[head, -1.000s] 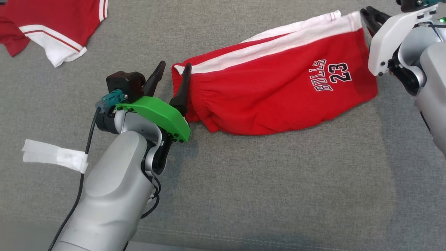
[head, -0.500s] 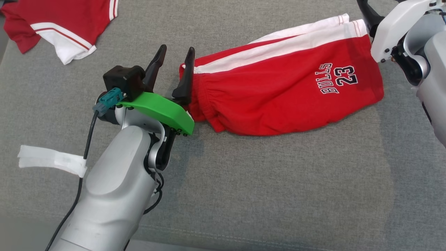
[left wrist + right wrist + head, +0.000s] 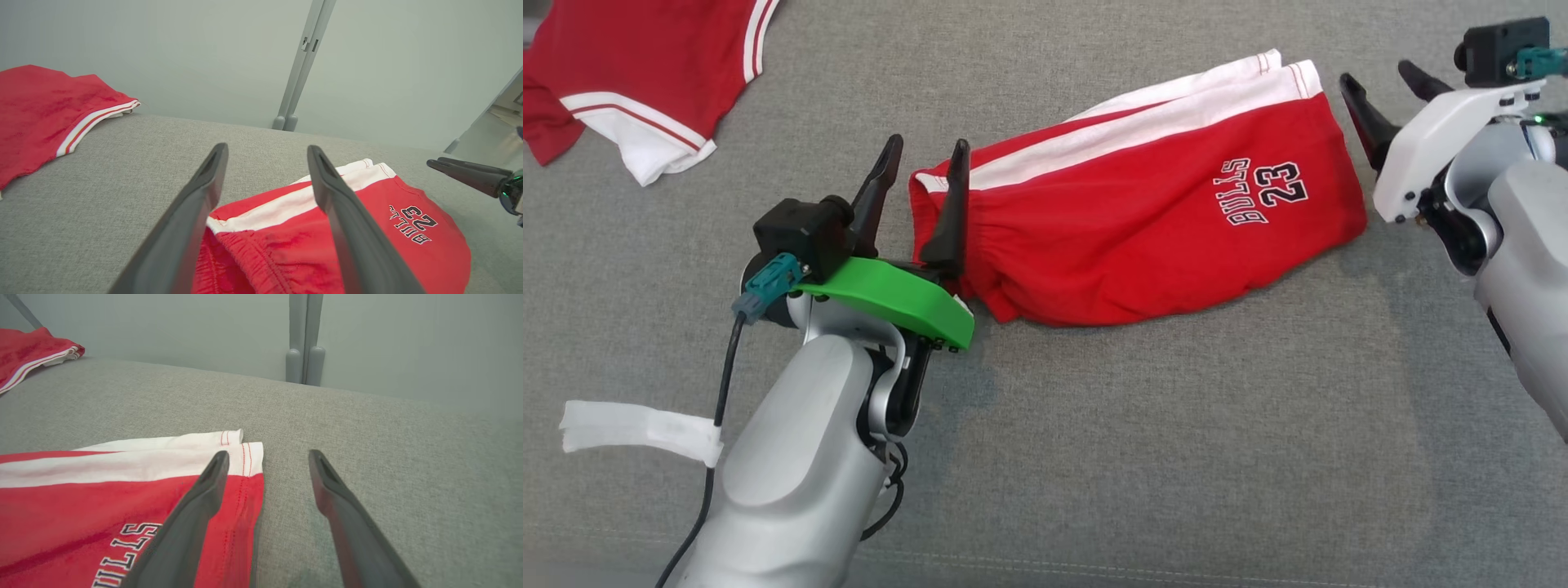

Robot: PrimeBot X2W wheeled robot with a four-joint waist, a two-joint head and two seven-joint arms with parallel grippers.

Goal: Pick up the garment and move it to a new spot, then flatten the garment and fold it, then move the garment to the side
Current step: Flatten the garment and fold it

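Observation:
The garment is a pair of red shorts with a white side stripe and "BULLS 23" print. It lies folded lengthwise on the grey fabric surface. My left gripper stands open at the waistband end, and in the left wrist view the waistband corner lies low between the fingers. My right gripper is open just right of the hem end, apart from it. In the right wrist view its left finger hangs over the hem edge, and nothing sits between the jaws.
A second red and white garment lies at the far left of the surface. White tape wraps my left arm's cable. A pale wall with a grey post stands behind the surface's far edge.
My right gripper has let go of the hem corner, opened and drawn slightly right. The hem now rests on the surface. The left gripper stays open at the waistband. The camera has shifted.

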